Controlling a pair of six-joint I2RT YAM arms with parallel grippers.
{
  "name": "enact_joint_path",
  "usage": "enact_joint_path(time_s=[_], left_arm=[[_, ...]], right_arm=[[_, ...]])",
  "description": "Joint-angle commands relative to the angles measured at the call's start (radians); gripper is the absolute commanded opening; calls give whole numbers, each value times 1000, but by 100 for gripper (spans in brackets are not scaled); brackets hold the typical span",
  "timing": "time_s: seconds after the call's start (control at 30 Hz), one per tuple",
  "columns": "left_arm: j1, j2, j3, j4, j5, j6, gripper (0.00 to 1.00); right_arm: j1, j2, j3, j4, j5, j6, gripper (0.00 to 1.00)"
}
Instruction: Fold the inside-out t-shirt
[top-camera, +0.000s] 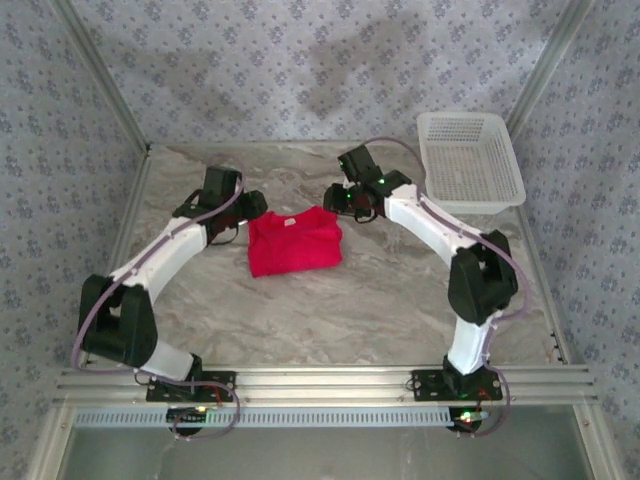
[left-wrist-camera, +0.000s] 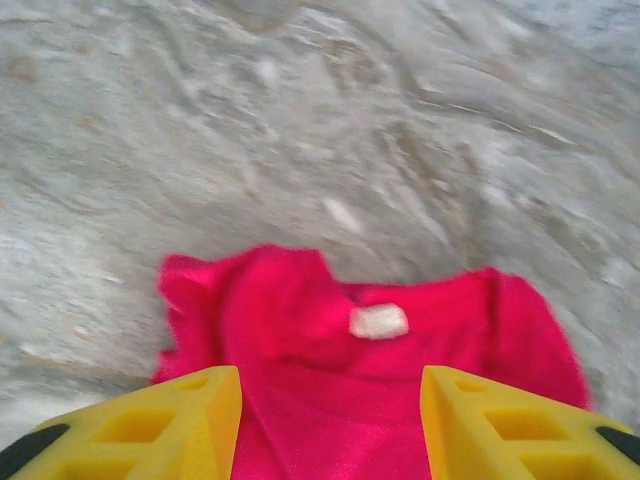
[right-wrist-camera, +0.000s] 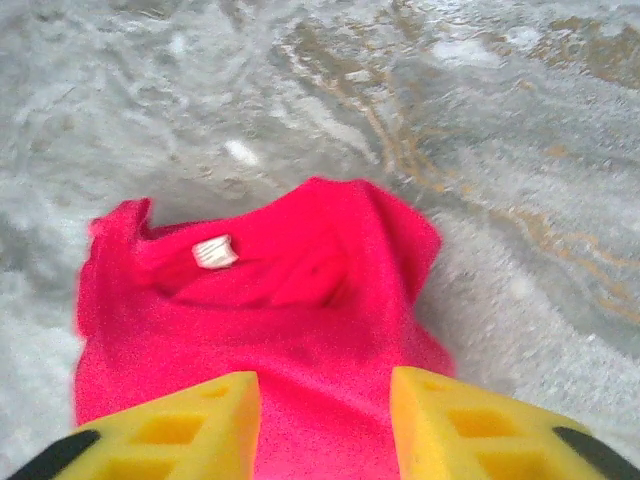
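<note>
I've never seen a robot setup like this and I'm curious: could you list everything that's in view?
t-shirt: one, bright red, lying roughly square at the table's middle
tag: one, white, at the shirt's neckline
basket: one, white plastic mesh, far right corner
table: one, grey marbled top
walls: pale, patterned, around the table
left arm: one, white and black, reaching the shirt's left edge
right arm: one, white and black, reaching its right corner
left gripper: one, yellow fingers apart, over the shirt
right gripper: one, yellow fingers apart, over the shirt
</note>
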Motion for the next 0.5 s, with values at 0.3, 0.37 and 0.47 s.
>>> enact_joint_path(time_s=[0.3, 0.37, 0.47], left_arm=[[-44, 154, -282, 276, 131, -253, 37], [-44, 136, -319, 223, 98, -224, 38], [-42, 98, -354, 134, 44, -158, 39]], right_arm=[[19, 228, -200, 217, -126, 334, 0], [25, 221, -257, 206, -101, 352, 0], [43, 168, -317, 188, -51, 344, 2]])
